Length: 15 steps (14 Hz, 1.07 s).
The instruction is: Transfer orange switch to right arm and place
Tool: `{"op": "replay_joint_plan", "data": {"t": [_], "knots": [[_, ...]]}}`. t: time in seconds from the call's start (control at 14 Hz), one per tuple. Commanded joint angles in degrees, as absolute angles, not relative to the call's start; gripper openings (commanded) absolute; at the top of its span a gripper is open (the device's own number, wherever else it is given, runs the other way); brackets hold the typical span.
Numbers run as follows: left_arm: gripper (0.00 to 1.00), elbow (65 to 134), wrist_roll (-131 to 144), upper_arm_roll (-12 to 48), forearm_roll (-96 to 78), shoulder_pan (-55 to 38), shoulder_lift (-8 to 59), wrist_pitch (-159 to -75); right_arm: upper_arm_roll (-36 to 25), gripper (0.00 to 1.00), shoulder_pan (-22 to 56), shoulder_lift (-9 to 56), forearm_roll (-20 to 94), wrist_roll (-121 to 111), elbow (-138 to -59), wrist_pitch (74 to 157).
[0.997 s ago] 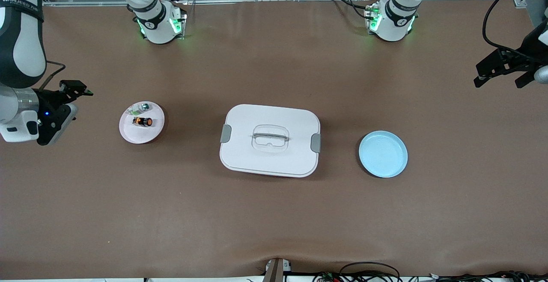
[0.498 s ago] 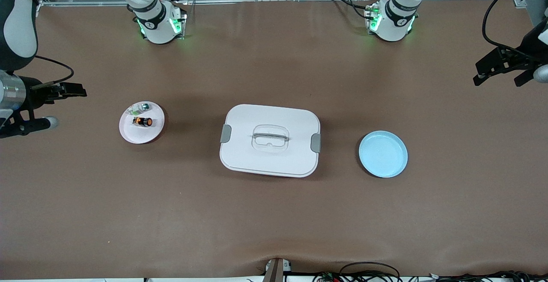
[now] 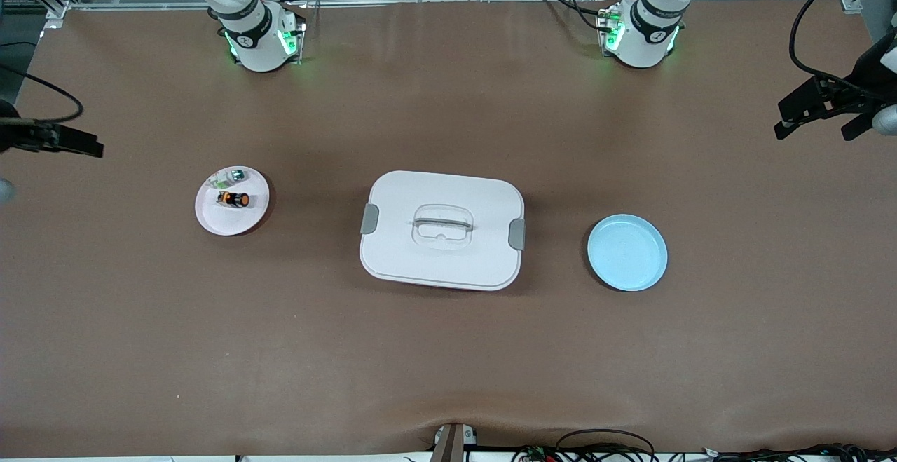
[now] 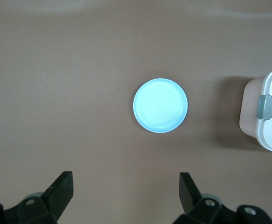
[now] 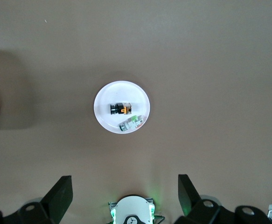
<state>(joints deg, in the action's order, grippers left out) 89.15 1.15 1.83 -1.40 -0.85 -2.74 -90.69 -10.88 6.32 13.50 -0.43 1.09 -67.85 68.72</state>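
The orange switch (image 3: pixel 233 199) lies on its side on a small white plate (image 3: pixel 210 220) toward the right arm's end of the table. It also shows in the right wrist view (image 5: pixel 121 109) on that plate (image 5: pixel 103 100). My right gripper (image 5: pixel 124 193) is open and empty, high above the table. In the front view only a black part of its wrist (image 3: pixel 56 139) shows at the edge. My left gripper (image 3: pixel 818 125) waits at the left arm's end of the table. It is open and empty in the left wrist view (image 4: pixel 125 193).
A small white-and-green part (image 3: pixel 228 178) shares the white plate. A white lidded box (image 3: pixel 441 229) with grey latches sits mid-table. An empty light blue plate (image 3: pixel 627 252) lies toward the left arm's end and shows in the left wrist view (image 4: pixel 160 105).
My right arm has pulled away from the white plate toward the table's end and mostly left the front view. The switch stays on the plate. The left arm has not moved.
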Motion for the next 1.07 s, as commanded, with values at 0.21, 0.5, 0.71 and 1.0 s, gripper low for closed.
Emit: {"op": "replay_joint_plan", "data": {"t": [0.21,0.5,0.71,1.0], "knots": [[1.0,87.8,0.2,1.9,-2.2,-0.4,-2.3,-89.5,-10.5,1.0,2.0,13.8,9.4,2.2,-65.6,66.3],[1.0,87.8,0.2,1.9,-2.2,-0.4,-2.3,-89.5,-10.6,1.0,2.0,13.7,8.3,1.5,-65.7,66.6],[1.0,87.8,0.1,1.8,-2.2,-0.4,-2.3,-89.5,-10.0,1.0,3.6,13.2,2.7,1.4,-66.4,66.4],[1.0,87.8,0.1,1.8,-2.2,-0.4,-2.3,-89.5,-10.2,1.0,4.0,7.9,2.8,1.4,-74.0,68.9]]}}
